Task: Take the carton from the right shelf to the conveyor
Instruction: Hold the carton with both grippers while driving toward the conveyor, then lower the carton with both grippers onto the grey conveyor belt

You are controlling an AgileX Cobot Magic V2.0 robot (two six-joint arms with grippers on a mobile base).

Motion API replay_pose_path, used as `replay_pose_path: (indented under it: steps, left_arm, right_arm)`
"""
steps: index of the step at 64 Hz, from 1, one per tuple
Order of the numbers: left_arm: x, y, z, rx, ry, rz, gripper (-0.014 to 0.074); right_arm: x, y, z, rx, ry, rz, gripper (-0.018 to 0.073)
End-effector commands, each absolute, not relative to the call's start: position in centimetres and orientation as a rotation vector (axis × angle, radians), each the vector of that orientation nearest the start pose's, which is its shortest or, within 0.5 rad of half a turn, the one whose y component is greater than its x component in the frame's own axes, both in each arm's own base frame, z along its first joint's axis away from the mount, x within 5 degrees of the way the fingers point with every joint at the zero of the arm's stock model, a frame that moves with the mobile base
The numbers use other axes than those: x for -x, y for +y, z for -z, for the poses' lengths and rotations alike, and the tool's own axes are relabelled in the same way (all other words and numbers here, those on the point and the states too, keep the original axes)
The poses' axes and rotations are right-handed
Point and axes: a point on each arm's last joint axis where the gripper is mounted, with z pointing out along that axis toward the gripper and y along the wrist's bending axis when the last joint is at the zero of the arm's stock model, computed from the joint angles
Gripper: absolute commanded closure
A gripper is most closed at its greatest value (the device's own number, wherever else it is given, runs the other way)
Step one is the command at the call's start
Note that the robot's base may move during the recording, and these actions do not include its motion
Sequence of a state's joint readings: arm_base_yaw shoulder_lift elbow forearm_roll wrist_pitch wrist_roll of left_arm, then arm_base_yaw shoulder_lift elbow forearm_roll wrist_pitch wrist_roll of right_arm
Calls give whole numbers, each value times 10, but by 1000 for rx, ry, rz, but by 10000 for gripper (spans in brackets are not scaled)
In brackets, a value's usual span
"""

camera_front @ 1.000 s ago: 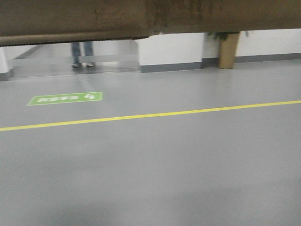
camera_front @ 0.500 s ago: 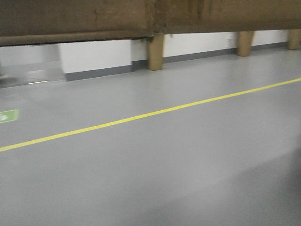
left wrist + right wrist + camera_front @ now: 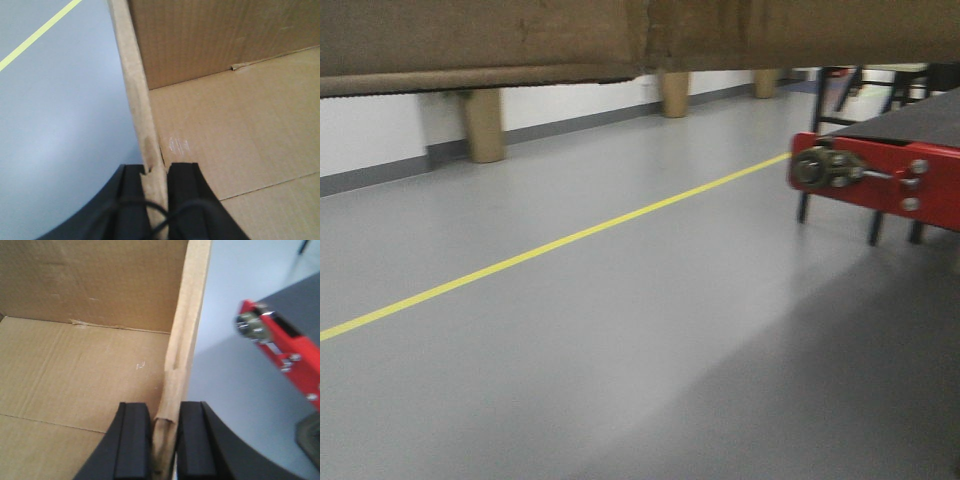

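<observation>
Tightly, both end effectors [image 3: 157, 172] [image 3: 162, 412] clamped on carton [image 3: 240, 135] walls

- Left gripper [image 3: 158, 172]: I see two matte black fingers [image 3: 183, 192], one on each side of the carton [image 3: 225, 130] wall. Each ends in a flat, squared tip.
- A thin black cable [image 3: 158, 226] loops across the finger bases and crosses the carton wall.
- Left of the carton wall, the housing [image 3: 95, 215] is dark with a rounded outline.
- Right gripper [image 3: 165, 412]: I see the same build, with two black fingers [image 3: 134, 440] flanking the carton wall. Their tips are blunt with a faintly raised edge.
- Right of the carton wall, its housing [image 3: 235, 460] is dark grey and curved.
</observation>
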State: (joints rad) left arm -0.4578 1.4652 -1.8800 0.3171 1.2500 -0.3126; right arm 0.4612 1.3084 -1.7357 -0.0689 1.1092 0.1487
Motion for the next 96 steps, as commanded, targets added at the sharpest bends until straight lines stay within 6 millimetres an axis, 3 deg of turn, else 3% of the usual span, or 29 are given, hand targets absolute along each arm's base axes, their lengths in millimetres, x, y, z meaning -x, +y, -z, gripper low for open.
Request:
replay_pose_path:
  steps: [1,96]
  left_arm:
    - [-262,-99,-497,-143,2206,-13,614]
    - [-263,-97,-498,-140,2198,-41,614]
  right_arm:
    - [-221,103,-506,342,2082,-269,627]
    - [-221,103,-506,342,2080,-269,627]
